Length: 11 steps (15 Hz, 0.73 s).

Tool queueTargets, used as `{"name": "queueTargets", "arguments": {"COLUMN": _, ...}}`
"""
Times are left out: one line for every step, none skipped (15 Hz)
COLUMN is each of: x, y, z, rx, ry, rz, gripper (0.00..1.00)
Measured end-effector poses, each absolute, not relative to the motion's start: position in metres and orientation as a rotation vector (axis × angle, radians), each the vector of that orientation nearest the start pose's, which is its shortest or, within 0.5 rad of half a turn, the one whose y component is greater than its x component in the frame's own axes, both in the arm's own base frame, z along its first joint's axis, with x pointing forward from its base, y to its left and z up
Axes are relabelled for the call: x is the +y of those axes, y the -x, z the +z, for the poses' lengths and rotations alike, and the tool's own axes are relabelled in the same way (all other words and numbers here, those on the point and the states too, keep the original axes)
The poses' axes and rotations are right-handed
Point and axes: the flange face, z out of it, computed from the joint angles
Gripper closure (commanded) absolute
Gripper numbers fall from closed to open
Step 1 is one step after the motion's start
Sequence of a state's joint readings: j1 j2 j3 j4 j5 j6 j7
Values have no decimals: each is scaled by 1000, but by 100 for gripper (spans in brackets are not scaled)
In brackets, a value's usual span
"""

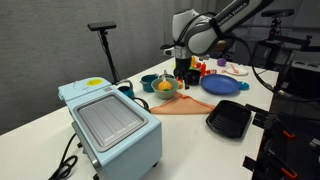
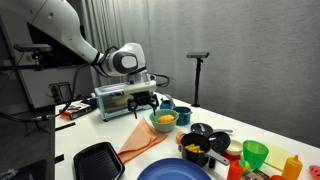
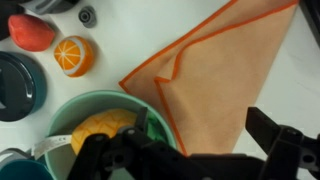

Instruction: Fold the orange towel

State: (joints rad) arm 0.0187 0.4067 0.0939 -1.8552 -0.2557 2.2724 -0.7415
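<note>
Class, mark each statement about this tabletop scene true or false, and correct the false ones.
1. The orange towel lies on the table beside the green bowl. True.
2. The green bowl is empty. False: it holds something yellow.
3. The gripper is shut on the towel. False: its jaws stand open and hold nothing.
4. A black tray lies on the table. True.
5. The blue plate sits on top of the toaster oven. False: it lies on the table, apart from the oven.
</note>
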Motion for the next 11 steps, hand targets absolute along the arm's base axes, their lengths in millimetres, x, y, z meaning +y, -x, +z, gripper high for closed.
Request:
{"name": "queueTargets", "arguments": {"x": 81, "y": -631, "z": 307, "rx": -1588, "ry": 2889, "rz": 79, "gripper": 0}}
{"name": "queueTargets", "arguments": {"x": 101, "y": -624, "z": 309, "rx": -1555, "ry": 2909, "rz": 102, "gripper": 0}}
{"name": "queueTargets", "arguments": {"x": 119, "y": -618, "z": 312, "rx": -1509, "ry": 2933, "rz": 121, "gripper": 0}}
{"name": "queueTargets", "arguments": {"x": 135, "y": -610, "z": 314, "rx": -1445, "ry": 2955, "rz": 136, "gripper": 0}}
{"name": "queueTargets", "arguments": {"x": 150, "y": -603, "z": 316, "rx": -1362, "ry": 2977, "rz": 145, "gripper": 0}}
{"name": "queueTargets", "arguments": {"x": 163, "y": -597, "z": 318, "rx": -1275, "ry": 2995, "rz": 146, "gripper": 0}}
{"name": "queueTargets", "arguments": {"x": 173, "y": -591, "z": 320, "rx": -1191, "ry": 3010, "rz": 142, "gripper": 0}}
{"name": "queueTargets", "arguments": {"x": 182, "y": -586, "z": 321, "rx": -1108, "ry": 3026, "rz": 136, "gripper": 0}}
{"name": "queueTargets", "arguments": {"x": 189, "y": -582, "z": 323, "rx": -1024, "ry": 3040, "rz": 131, "gripper": 0}}
{"name": "queueTargets", "arguments": {"x": 196, "y": -578, "z": 324, "rx": -938, "ry": 3059, "rz": 128, "gripper": 0}}
{"name": "queueTargets", "arguments": {"x": 200, "y": -574, "z": 325, "rx": -886, "ry": 3072, "rz": 127, "gripper": 0}}
